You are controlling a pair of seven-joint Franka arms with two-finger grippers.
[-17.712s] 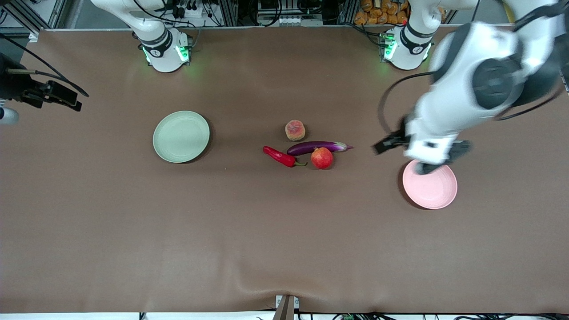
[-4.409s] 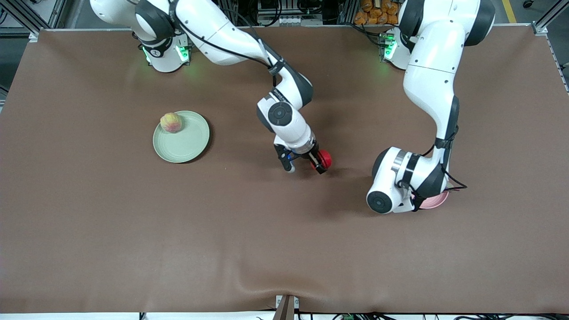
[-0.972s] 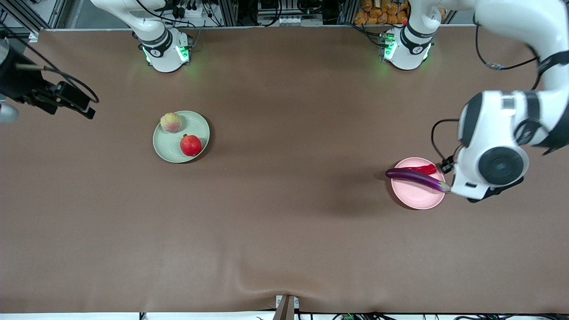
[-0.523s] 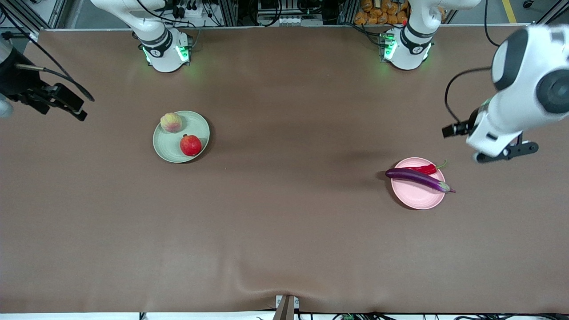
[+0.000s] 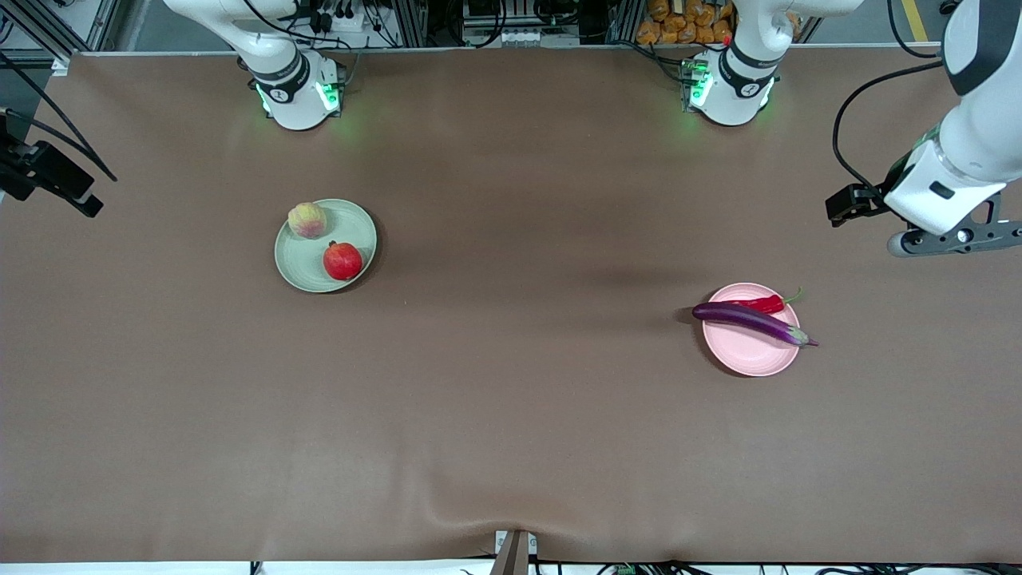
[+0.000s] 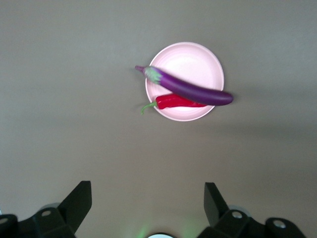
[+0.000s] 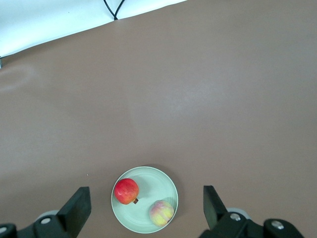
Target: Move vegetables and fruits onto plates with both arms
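Since the prev. frame, both arms have pulled farther away from the plates: the left gripper is now hanging high over the table edge at the left arm's end, well apart from the pink plate, and the right gripper is showing only partly at the right arm's end of the table. Fruit & veg. are lying unchanged. Left gripper jaws are standing wide apart w/ nothing between them; right gripper jaws are likewise standing apart and empty. Pink plate is carrying the eggplant laid across it, both ends overhanging the rim, and the chili pepper lying just beside the eggplant, on the side farther from the front camera, green stem poking past the rim. In the left wrist view, eggplant and chili pepper are touching. Green plate is sitting toward the right arm's end, holding the peach and the red fruit; red fruit is nearer the front camera than the peach, the two apart. Right wrist view is showing the same: green plate, red fruit, peach. Brown table is bearing both plates, well apart from each other.
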